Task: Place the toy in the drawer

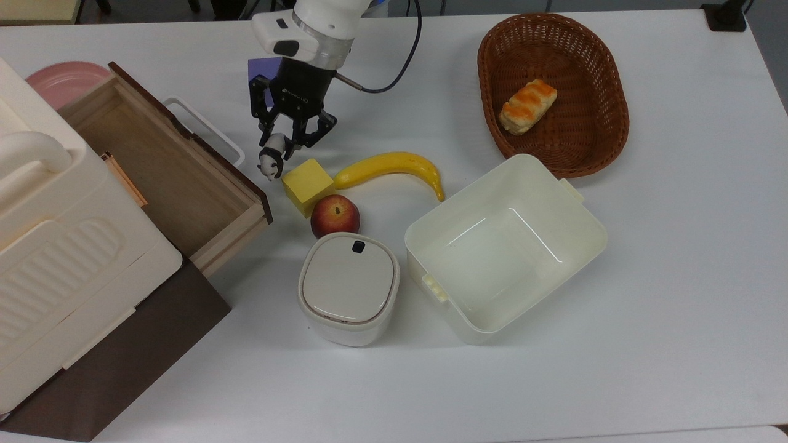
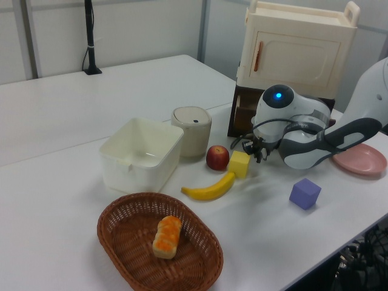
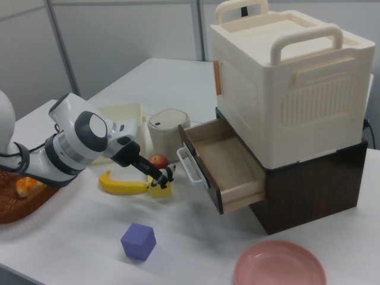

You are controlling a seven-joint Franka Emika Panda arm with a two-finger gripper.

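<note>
Top view. Gripper (image 1: 284,144), upper centre of frame, pointed down; the toy (image 1: 269,163) is seen at its fingertips, apparently pinched at the upper part, though the contact is too small to settle. Toy is hung just beside the yellow cube (image 1: 307,186), which touches the banana (image 1: 391,167) and lies near the apple (image 1: 335,215). Drawer (image 1: 161,174), left of frame, is pulled open with bare wood inside, judged ready to receive the toy; its white handle (image 1: 207,131) faces the gripper. Tub (image 1: 572,227) and basket (image 1: 606,98) stand close together, right of frame.

Left view. Gripper (image 2: 250,145) is seen right of centre, low beside the cube (image 2: 239,164); the toy cannot be made out here. Purple cube (image 2: 305,193) lies lower right.

Right view. Gripper (image 3: 161,174) is held between cube (image 3: 159,189) and drawer (image 3: 228,172), the toy (image 3: 166,174) just short of the drawer front. Pink plate (image 3: 280,265) sits at bottom right.

Surface: white table (image 1: 677,277). Room: pale partition panels behind.
</note>
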